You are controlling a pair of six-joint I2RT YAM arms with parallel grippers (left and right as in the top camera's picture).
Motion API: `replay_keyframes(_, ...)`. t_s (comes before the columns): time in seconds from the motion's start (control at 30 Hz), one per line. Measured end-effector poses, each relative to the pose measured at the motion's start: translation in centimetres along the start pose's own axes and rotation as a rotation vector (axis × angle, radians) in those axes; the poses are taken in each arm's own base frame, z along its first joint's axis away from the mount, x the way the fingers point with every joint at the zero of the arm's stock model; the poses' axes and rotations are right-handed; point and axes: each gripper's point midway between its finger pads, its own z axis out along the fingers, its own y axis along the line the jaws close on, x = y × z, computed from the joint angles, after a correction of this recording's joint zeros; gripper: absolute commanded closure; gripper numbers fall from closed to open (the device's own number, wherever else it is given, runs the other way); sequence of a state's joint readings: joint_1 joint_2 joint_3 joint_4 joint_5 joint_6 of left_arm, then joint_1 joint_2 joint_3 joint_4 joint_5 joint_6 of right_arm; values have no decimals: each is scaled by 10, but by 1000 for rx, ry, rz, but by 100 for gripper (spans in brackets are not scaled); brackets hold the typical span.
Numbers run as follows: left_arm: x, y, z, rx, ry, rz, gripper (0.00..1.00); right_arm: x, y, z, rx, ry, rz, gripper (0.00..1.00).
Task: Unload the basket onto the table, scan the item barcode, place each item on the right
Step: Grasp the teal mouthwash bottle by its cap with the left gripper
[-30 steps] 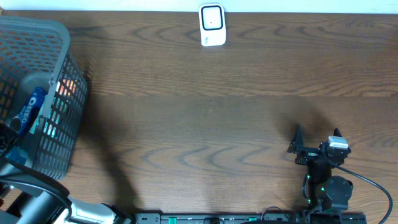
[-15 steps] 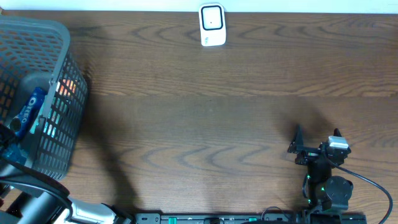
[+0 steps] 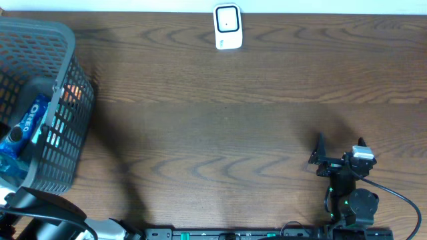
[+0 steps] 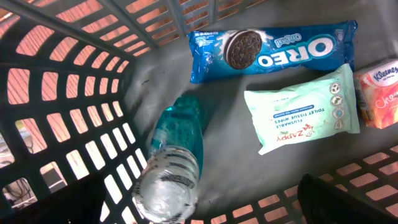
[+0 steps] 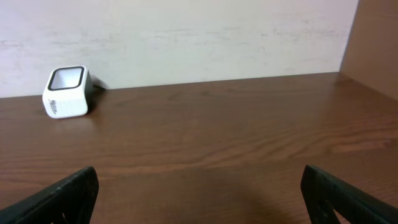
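Overhead first: our items sit down in the basket (image 3: 67, 143) at the table's (image 3: 213, 133) left end, with the Oreo pack (image 3: 28, 122) showing. The scanner (image 3: 227, 27) is well apart at the far edge, and the left arm (image 3: 47, 217) is much nearer. Left wrist: the Oreo pack lies lengthwise across, beyond the bottle (image 4: 177, 146) and wipes pack (image 4: 301, 109). The left gripper is wide open. Right wrist: the right gripper (image 5: 199, 180) is wide apart, empty, facing the scanner.

Bare tabletop (image 3: 220, 133) between basket (image 3: 67, 33) and scanner (image 3: 227, 27); mesh walls (image 4: 74, 93) tight around bottle (image 4: 177, 149), Oreo pack (image 4: 273, 50), wipes (image 4: 301, 106).
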State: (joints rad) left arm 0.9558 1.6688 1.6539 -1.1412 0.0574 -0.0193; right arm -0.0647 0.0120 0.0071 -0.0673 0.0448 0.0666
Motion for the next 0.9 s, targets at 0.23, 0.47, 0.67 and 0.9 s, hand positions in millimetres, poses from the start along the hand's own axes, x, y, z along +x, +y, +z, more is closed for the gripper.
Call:
replay_keyframes(0.23,-1,18,1,-16,2,-51,2,0,0,0,0,0,0,1)
replay_keyframes(0.47,7,23,17,17,64,-90,2,0,0,0,-1,0,0,1)
replay_keyframes(0.67,26,21,55,28,202,-98,2,0,0,0,0,0,0,1)
replay_keyframes(0.9,35,21,69,29,261,-105,33,0,0,0,0,0,0,1)
